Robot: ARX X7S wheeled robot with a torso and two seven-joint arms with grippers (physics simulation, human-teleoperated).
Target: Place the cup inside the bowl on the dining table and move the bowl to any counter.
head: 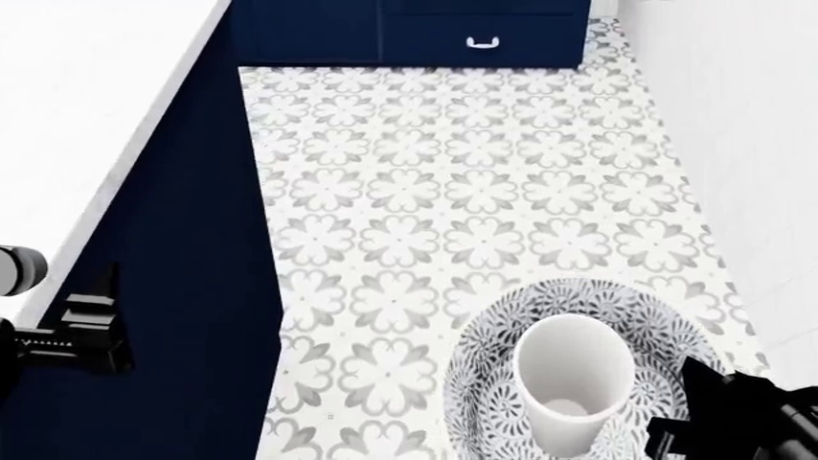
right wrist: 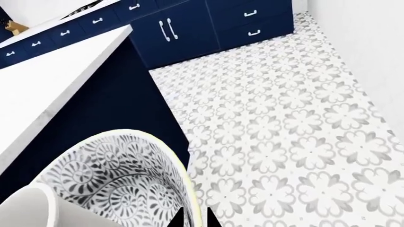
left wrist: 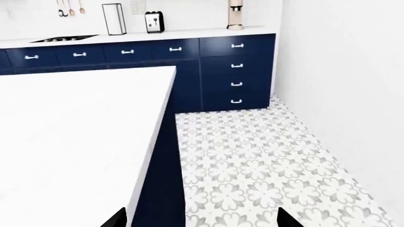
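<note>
I'm carrying the round black-and-white floral bowl with a thin pale yellow rim (head: 492,383), the plain white tapered cup (head: 569,383) standing upright inside it, over the grey-and-white flower-tiled floor (head: 435,211). My right hand (right wrist: 192,220) pinches the rim at the bowl's 4 o'clock. I judge it rigid, glazed and slippery, and top-heavy with that loose cup, so I'll keep it level. The left hand (left wrist: 202,220) hangs released. The marble-look tabletop (head: 77,105) lies toward 10 o'clock.

black angular arm hardware (one grey cylindrical joint), black jaws.
</note>
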